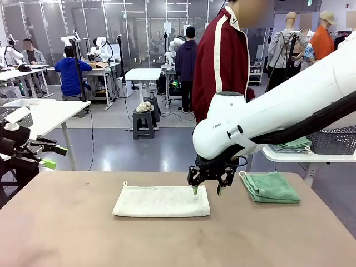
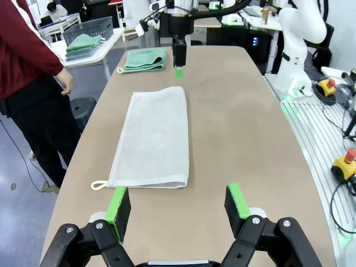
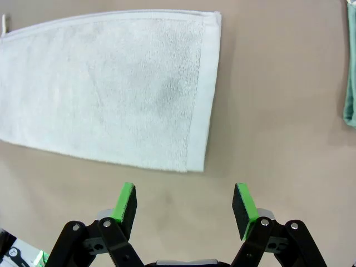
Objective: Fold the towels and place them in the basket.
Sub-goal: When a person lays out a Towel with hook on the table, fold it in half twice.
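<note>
The right gripper (image 1: 206,189) hangs just over the table with its green pads pointing down, jaws spread wide and nothing between them. It hovers at the right-hand short edge of the cream towel (image 1: 162,201), which lies flat mid-table, already doubled lengthwise by the look of it, with its little loop at the far left corner. From the right wrist view the towel (image 3: 105,89) spreads from about eleven to twelve o'clock of the pincer (image 3: 184,202), its hemmed end nearest the fingers.

Out at the table's left end the left gripper (image 1: 53,156) waits, likewise wide open and empty. In its own view the towel's near short edge (image 2: 151,136) lies at twelve o'clock, just beyond the fingertips.

The green towel (image 1: 271,186) sits folded at about three o'clock of the right gripper, near the table's far right corner. The basket (image 1: 334,140) stands on a side table beyond that, at roughly two o'clock, with a person (image 1: 222,61) to its left.

I'd judge the terry cloth light, limp and grippy: it will sag and drag rather than slide. Pinching the hemmed corners of a short edge seems the sound hold, both layers together, so the fold stays aligned.
</note>
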